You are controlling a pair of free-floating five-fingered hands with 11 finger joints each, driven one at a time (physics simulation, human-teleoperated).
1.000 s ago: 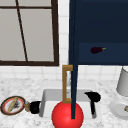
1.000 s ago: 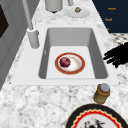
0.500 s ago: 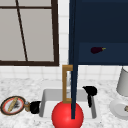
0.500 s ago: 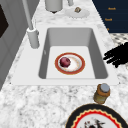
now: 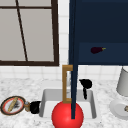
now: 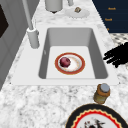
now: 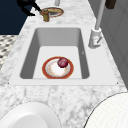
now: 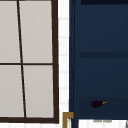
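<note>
Right hand has risen higher above the sink.

You see a worktop of white marble veined with grey around a pale grey sink. In it lies a white plate with a red-brown rim, bearing a dark red ball. The hand at the sink's front edge is black, the jar amber with a grey lid, the cabinet navy, the eggplant dark purple.

matte black hand, slender fingers
</note>
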